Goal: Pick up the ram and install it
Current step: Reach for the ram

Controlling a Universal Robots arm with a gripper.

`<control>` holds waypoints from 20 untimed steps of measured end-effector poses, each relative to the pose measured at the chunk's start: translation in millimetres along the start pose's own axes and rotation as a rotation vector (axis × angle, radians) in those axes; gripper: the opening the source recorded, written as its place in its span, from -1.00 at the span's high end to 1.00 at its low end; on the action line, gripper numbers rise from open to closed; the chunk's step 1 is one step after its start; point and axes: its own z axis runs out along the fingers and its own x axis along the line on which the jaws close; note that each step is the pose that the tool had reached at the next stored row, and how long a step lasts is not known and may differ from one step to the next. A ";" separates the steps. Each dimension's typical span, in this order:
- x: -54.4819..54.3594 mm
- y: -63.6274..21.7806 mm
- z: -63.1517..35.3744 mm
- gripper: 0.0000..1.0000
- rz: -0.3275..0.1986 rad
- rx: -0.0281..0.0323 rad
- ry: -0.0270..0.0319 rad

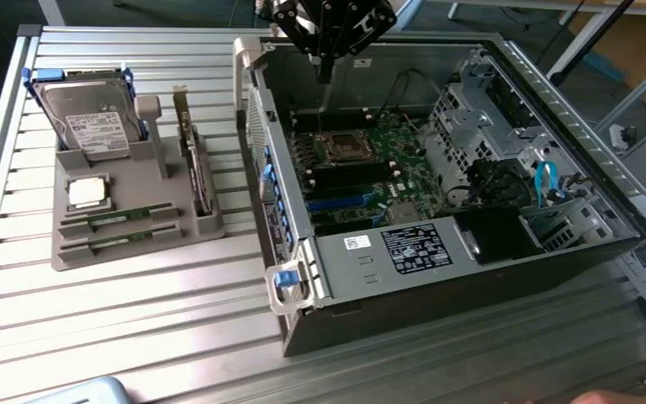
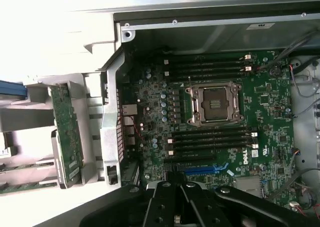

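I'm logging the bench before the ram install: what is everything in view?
ram sticks: two, green, lying flat in the holder's slots
hard drive: one, silver with blue rails, upright in the holder
processor chip: one, silver, on the holder
expansion card: one, green, upright in the holder
holder: one, grey, on the slatted table
computer case: one, black, open, exterior view's right
motherboard: one, green, inside the case
gripper: one, black, shut, above the case
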 end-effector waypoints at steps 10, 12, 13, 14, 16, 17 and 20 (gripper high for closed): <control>12.0 -0.9 -0.3 0.79 0.000 0.0000 0.0000; 15.7 -1.2 -0.4 0.79 0.000 0.0000 0.0000; 17.1 -1.3 -0.5 0.79 0.000 0.0001 0.0001; 18.4 -1.4 -0.5 0.79 0.000 0.0000 0.0001; 21.0 -1.6 -0.6 0.79 0.000 0.0000 0.0000; 22.5 -1.7 -0.6 0.79 0.000 0.0000 0.0000; 27.0 -2.0 -0.7 0.79 0.000 -0.0001 0.0000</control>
